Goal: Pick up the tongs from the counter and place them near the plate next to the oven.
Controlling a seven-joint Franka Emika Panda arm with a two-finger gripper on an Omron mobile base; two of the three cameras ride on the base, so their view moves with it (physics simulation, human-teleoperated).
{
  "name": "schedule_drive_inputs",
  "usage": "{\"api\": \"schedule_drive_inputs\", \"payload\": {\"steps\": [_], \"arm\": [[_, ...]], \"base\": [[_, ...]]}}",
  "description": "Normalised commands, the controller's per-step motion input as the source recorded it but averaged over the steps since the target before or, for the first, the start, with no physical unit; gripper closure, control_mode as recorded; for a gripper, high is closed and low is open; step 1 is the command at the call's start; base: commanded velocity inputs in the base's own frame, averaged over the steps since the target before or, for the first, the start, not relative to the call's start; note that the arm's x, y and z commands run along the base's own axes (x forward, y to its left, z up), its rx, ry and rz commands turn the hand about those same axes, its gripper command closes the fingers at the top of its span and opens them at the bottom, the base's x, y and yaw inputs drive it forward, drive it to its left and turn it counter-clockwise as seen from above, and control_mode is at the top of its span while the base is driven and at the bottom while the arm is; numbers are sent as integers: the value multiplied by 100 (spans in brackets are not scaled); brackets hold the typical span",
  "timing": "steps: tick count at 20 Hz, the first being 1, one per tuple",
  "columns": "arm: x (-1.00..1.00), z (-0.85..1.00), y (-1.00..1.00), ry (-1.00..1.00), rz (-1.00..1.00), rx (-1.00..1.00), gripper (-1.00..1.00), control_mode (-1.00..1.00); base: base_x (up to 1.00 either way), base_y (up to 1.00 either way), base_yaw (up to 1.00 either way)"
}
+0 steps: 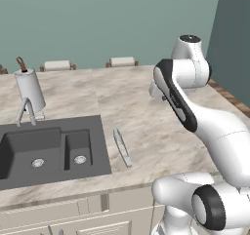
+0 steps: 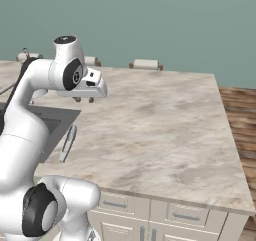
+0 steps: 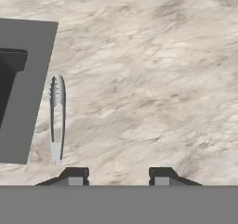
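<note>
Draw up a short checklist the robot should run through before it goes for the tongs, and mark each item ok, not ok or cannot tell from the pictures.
1. Tongs lie flat on the counter, right beside the sink: ok.
2. Nothing rests on or against the tongs: ok.
3. Gripper open, nothing between its fingers: ok.
4. Gripper lined up over the tongs: not ok; in the hand view they lie off to the left.
5. Gripper down at grasp height: not ok; it hangs well above the counter.
6. Plate and oven located for the drop-off: cannot tell.
</note>
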Motion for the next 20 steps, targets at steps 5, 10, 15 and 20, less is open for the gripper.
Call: {"api": "schedule_drive_inputs", "payload": {"steps": [5,10,15,20], "arm": [[0,-5,16,0,0,0,-100,-100],[0,-14,33,0,0,-1,-100,-100],[0,-27,37,0,0,-1,-100,-100],[-2,-46,36,0,0,-1,-100,-100]], "base": [[0,0,0],[0,0,0],[0,0,0],[0,0,0]]}}
